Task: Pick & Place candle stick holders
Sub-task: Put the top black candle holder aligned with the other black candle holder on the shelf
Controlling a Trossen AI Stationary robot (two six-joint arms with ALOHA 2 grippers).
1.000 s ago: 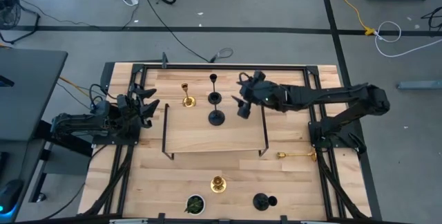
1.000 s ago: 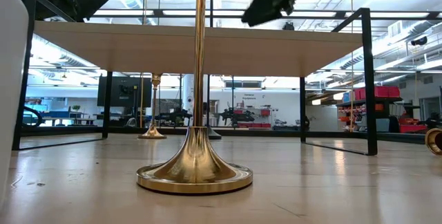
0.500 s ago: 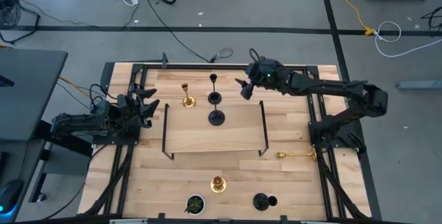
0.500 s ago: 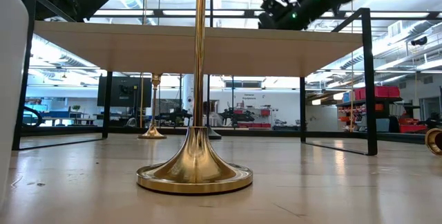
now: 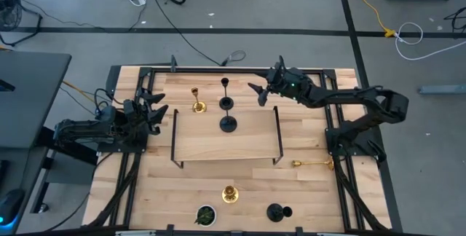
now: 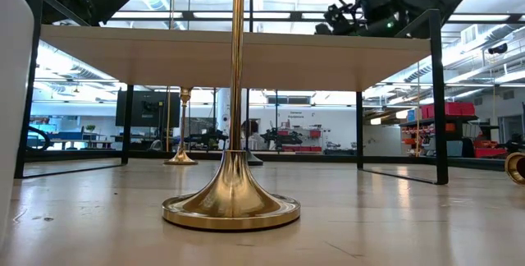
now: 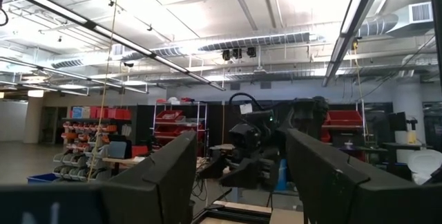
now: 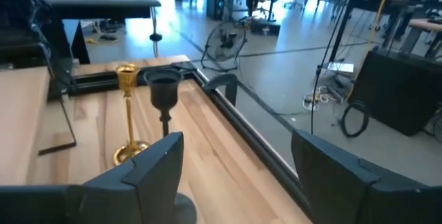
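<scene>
On the near edge of your bench (image 5: 145, 185), a gold holder (image 5: 230, 193) and a black holder (image 5: 275, 212) stand, while a second gold holder (image 5: 314, 163) lies toppled at the right. Beyond the raised shelf (image 5: 226, 147) stand one black holder (image 5: 228, 124) and one gold holder (image 5: 197, 107); another black holder stands on the shelf. Your right gripper (image 5: 259, 94) hovers beside them, jaws spread, empty. Your left gripper (image 5: 156, 113) waits at the left, jaws spread.
</scene>
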